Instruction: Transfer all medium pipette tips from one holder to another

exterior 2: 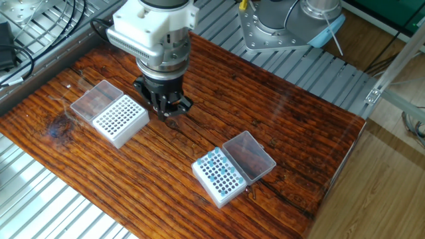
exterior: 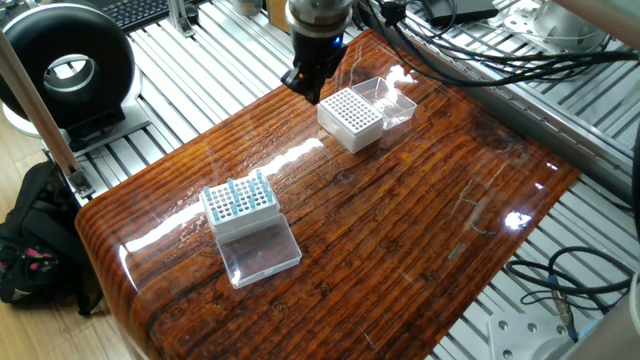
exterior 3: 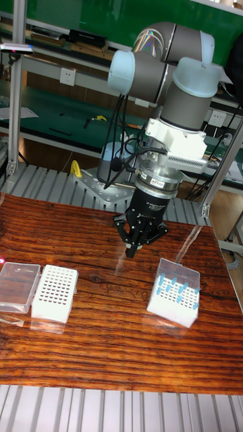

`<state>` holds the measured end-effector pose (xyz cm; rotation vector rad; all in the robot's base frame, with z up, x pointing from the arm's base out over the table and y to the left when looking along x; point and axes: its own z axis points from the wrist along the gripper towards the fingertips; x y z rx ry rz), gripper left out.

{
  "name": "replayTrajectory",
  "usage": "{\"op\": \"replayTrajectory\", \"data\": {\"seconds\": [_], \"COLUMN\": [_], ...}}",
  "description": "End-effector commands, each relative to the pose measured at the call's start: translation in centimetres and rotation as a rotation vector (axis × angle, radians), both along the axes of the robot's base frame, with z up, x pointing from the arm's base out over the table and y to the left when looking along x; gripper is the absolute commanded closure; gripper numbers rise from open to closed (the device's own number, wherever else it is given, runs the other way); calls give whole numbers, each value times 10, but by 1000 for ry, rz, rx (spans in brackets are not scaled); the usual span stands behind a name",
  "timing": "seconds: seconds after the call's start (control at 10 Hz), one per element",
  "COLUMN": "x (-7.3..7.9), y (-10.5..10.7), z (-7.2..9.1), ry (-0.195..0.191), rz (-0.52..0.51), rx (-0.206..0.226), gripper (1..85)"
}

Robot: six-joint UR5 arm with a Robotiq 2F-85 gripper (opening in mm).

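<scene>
In one fixed view, your gripper (exterior: 306,92) is hanging beside the white empty holder (exterior: 350,117), while the medium pipette tips (exterior: 240,194) are standing in the other holder (exterior: 238,206) well apart. In the other fixed view, its fingers (exterior 2: 174,108) are looking nearly together. In the tall fixed view, they are pointing down at the tabletop (exterior 3: 108,337), holding nothing visible.

Wooden table (exterior: 400,230), two tip holders (exterior: 350,118) (exterior: 238,203)

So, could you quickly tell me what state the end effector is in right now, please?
End effector: closed and empty; the fingers converge near their tips, with no pipette tip visible between them.
</scene>
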<state>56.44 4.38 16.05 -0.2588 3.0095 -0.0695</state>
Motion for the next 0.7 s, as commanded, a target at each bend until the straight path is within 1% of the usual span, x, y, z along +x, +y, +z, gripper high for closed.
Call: {"op": "replayTrajectory", "data": {"seconds": [0.0, 0.1, 0.3, 0.4, 0.5, 0.6], "x": [-16, -21, -22, -22, -21, -22], "y": [0, -1, 1, 5, 13, 25], "z": [-2, -7, -9, -9, -8, -6], "ry": [59, 70, 66, 68, 66, 75], "rz": [-11, -17, -20, -31, -46, -73], "rx": [-1, -7, -8, 10, 50, 106], "gripper": [847, 847, 847, 847, 847, 847]}}
